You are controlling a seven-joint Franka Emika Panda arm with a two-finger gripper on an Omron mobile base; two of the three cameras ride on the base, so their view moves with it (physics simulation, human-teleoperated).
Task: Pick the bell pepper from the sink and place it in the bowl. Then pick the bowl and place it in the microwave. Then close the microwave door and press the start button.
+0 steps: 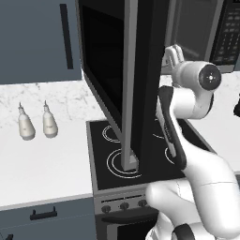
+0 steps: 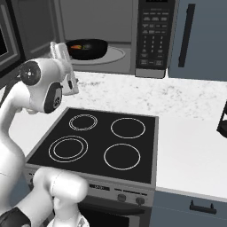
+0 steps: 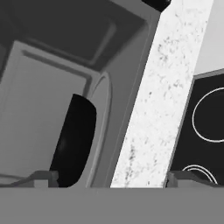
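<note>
The microwave (image 2: 153,37) stands open above the marble counter. Its microwave door (image 1: 129,84) is swung out over the stove and shows edge-on in the left base view. Inside, on the turntable, sits the black bowl (image 2: 88,48), with the small orange-red bell pepper (image 2: 76,46) in it. My gripper (image 2: 60,53) is open and empty. It hangs just outside the cavity's left front, a short way from the bowl. In the hand view the bowl (image 3: 76,140) shows edge-on, ahead of the left fingertip of the gripper (image 3: 109,179). The sink is out of view.
The black four-burner stove (image 2: 106,142) lies below the arm. Two white bottles (image 1: 36,124) stand on the counter to the left. A dark object (image 2: 221,119) sits on the counter at the far right. The button panel (image 2: 150,31) is right of the cavity.
</note>
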